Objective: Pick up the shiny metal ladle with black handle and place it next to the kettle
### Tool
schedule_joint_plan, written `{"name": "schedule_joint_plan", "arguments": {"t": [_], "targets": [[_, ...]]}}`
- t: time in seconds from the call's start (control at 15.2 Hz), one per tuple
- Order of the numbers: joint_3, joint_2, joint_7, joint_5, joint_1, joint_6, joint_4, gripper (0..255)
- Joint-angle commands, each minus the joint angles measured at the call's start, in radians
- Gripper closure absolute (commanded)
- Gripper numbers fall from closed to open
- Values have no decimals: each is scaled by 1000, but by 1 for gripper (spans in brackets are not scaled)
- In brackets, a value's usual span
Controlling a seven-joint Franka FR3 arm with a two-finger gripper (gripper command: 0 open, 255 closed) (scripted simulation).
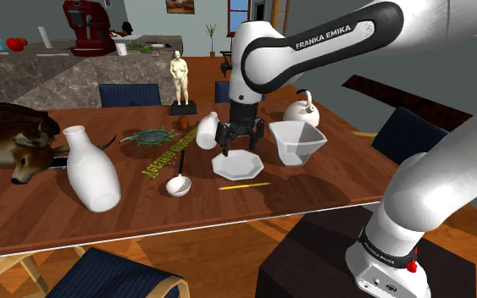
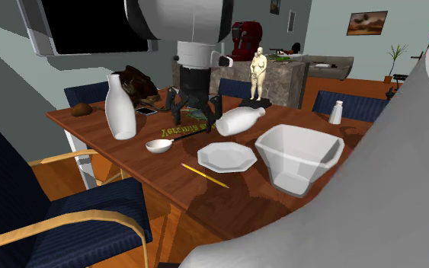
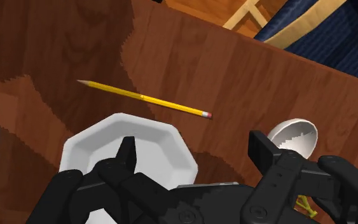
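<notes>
HOVERING OVER THE PLATE: A white Franka arm's black two-finger gripper (image 1: 238, 149) hangs just above a white eight-sided plate (image 1: 238, 166) on a brown wooden dining table (image 1: 338, 182), its fingers (image 3: 128, 158) spread apart and clasping nothing. The ladle (image 1: 177, 184), drawn with a pale round bowl and a thin black handle, lies flat on the wood near the plate, on the shoulder view's left of it. Its bowl faces upward, clear of the gripper, and the handle runs from the bowl toward the table's far side. A yellow pencil with a pink eraser (image 1: 245, 184) lies just beside the plate, between it and the table's near edge. A white square-mouthed bowl (image 1: 296, 140) stands just beside the plate on the shoulder view's right. The white round kettle with a dark handle (image 1: 300, 110) stands beyond that bowl, farther from the plate and well apart from the ladle. A white bottle lying on its side (image 1: 206, 129) rests behind the plate. A taller white bottle (image 1: 91, 168) stands upright past the ladle, to the shoulder view's left of the plate. A tan statuette of a standing figure (image 1: 180, 78) is set farther back from the plate, toward the far edge.
</notes>
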Motion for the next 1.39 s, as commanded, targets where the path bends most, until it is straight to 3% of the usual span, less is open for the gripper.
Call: {"name": "schedule_joint_plan", "arguments": {"t": [0.0, 0.26, 0.59, 1.06, 1.32], "targets": [[36, 73, 74, -23, -11, 62, 28, 0], [94, 231, 234, -111, -31, 148, 122, 0], [123, 440, 451, -271, -26, 209, 275, 0], [66, 728, 706, -477, 63, 206, 557, 0], [49, 778, 732, -503, 79, 231, 581, 0]]}}
